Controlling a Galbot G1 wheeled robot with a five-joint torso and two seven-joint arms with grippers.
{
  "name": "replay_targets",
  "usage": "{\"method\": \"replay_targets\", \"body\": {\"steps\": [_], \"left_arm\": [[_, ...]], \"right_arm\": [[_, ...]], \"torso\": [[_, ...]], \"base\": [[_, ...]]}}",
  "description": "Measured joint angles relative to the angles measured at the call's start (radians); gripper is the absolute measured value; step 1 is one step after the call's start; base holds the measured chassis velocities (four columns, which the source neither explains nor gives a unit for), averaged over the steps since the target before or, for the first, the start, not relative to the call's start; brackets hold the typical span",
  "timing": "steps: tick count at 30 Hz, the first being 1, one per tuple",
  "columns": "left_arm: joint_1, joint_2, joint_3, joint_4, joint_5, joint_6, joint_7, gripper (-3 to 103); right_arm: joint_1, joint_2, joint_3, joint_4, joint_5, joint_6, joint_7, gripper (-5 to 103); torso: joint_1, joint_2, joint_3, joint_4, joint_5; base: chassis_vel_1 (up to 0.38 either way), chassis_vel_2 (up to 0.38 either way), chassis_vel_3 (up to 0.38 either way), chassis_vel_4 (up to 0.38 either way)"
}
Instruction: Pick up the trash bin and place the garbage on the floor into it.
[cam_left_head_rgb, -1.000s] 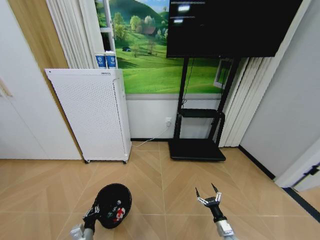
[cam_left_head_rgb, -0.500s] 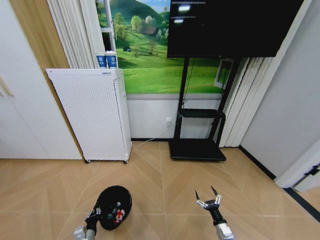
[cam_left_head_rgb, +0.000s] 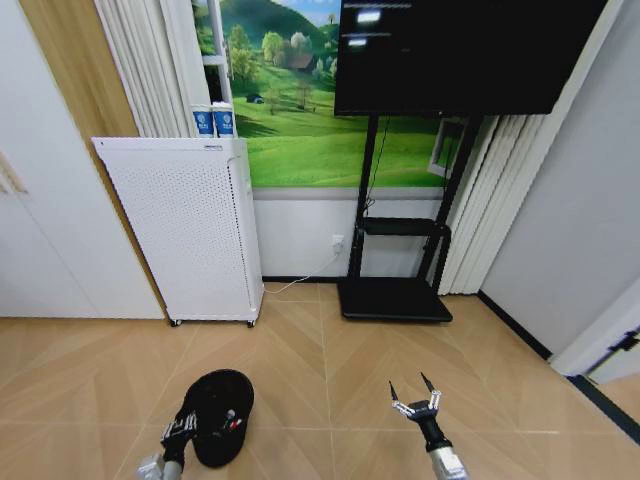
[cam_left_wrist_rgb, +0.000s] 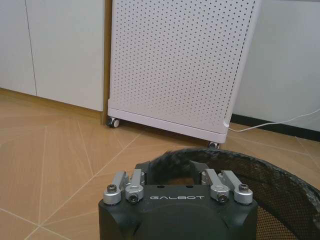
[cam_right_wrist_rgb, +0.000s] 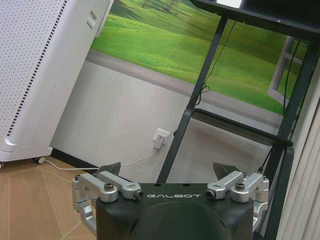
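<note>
Releasing trash bin (cam_left_head_rgb: 222, 416), left claw (cam_left_head_rgb: 180, 432)

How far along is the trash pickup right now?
Done: the floor in the head view shows no loose litter, and the garbage, small pieces with red on them, lies inside the trash bin. In hand: the left gripper is opening at the bin's rim. The right gripper hangs open, holding nothing. Left: I cannot tell whether anything lies beyond these views.

Black mesh trash bin (cam_left_head_rgb: 222, 416), litter inside
</note>
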Motion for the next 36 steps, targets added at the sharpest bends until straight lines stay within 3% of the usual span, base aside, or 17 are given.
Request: {"method": "replay_targets", "body": {"steps": [3,4,6,7,8,9,11,12,16,19,25,28,32,36], "left_arm": [[-0.006,-0.001,-0.009,0.016,0.003,-0.005,0.001,60],[-0.006,-0.001,-0.009,0.016,0.003,-0.005,0.001,60],[-0.006,0.001,-0.018,0.015,0.002,-0.005,0.001,77],[-0.006,0.001,-0.018,0.015,0.002,-0.005,0.001,77],[-0.002,0.005,-0.021,0.002,-0.001,0.000,-0.001,77],[0.006,0.014,-0.028,-0.026,-0.003,0.016,-0.008,88],[0.011,0.022,-0.032,-0.047,-0.006,0.030,-0.018,88],[0.021,0.040,-0.037,-0.093,-0.008,0.055,-0.037,97],[0.033,0.075,-0.041,-0.166,0.007,0.084,-0.070,99],[0.037,0.135,-0.035,-0.297,0.024,0.121,-0.142,100],[0.031,0.204,-0.038,-0.380,0.005,0.156,-0.194,100],[0.038,0.221,-0.063,-0.404,-0.043,0.164,-0.178,100],[0.058,0.245,-0.129,-0.413,-0.118,0.144,-0.069,100],[0.093,0.268,-0.180,-0.444,-0.158,0.154,-0.064,100]], "right_arm": [[0.002,0.004,-0.003,-0.008,-0.001,0.003,-0.002,100],[0.002,0.004,-0.003,-0.008,-0.001,0.003,-0.002,100],[0.002,0.005,-0.003,-0.009,-0.001,0.007,-0.002,100],[0.002,0.005,-0.003,-0.009,-0.001,0.007,-0.002,100],[0.003,0.003,-0.002,-0.006,0.001,0.008,-0.002,100],[0.007,-0.002,0.001,-0.003,0.005,0.008,-0.002,100],[0.009,-0.006,0.004,-0.002,0.009,0.008,-0.002,100],[0.014,-0.015,0.009,0.002,0.016,0.008,-0.002,100],[0.019,-0.029,0.020,0.010,0.025,0.009,-0.003,100],[0.021,-0.047,0.038,0.026,0.043,0.009,-0.003,100],[0.029,-0.073,0.064,0.052,0.072,-0.006,-0.003,100],[0.034,-0.083,0.074,0.054,0.084,-0.007,-0.007,100],[0.037,-0.088,0.083,0.052,0.090,-0.007,-0.010,100],[0.043,-0.084,0.084,0.052,0.101,-0.007,-0.012,100]], "torso": [[0.000,0.000,0.000,-0.0001,0.0000],[0.000,0.000,0.000,-0.0001,0.0000],[0.000,0.000,0.000,-0.0001,0.0000],[0.000,0.000,0.000,-0.0001,0.0000],[0.000,0.000,0.000,0.0000,0.0001],[0.000,0.000,0.000,-0.0001,0.0000],[0.000,0.000,0.000,-0.0001,0.0000],[0.000,0.000,0.000,0.0001,0.0001],[0.000,0.000,0.000,0.0000,0.0002],[0.000,0.000,0.000,-0.0003,0.0005],[0.000,0.000,0.000,0.0000,0.0001],[0.000,0.000,0.000,0.0000,0.0000],[0.003,0.009,0.006,0.0000,0.0000],[0.009,0.025,0.016,-0.0001,0.0001]], "base": [[0.000,0.000,0.000,0.000],[0.000,0.000,0.000,0.000],[0.000,0.000,0.000,0.000],[0.000,0.000,0.000,0.000],[0.000,0.000,0.000,0.000],[0.000,0.000,0.000,0.000],[0.000,0.000,0.000,0.000],[0.000,0.000,0.000,0.000],[0.000,0.000,0.000,0.000],[0.000,0.000,0.000,0.000],[0.000,0.000,0.000,0.000],[0.000,0.000,0.000,0.000],[0.000,0.000,0.000,0.000],[0.000,0.000,0.000,0.000]]}}
